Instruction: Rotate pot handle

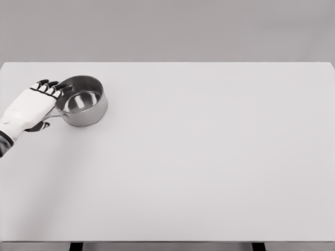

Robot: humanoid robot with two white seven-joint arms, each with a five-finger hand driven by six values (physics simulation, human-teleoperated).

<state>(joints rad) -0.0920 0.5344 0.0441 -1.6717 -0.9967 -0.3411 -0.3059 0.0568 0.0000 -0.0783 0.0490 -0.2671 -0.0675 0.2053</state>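
A small shiny steel pot (pixel 82 101) stands at the far left of the white table (pixel 199 157), near its back edge. Its thin handle (pixel 55 116) points left and runs under my left hand (pixel 37 104). The hand lies over the handle with its fingers (pixel 51 88) stretched out against the pot's left rim and the dark thumb (pixel 38 126) below the handle. The fingers are not curled around anything. The right arm is out of view.
The table's left edge lies just beside my left wrist. A plain grey wall stands behind the table. Two dark table legs (pixel 76 246) show below the front edge.
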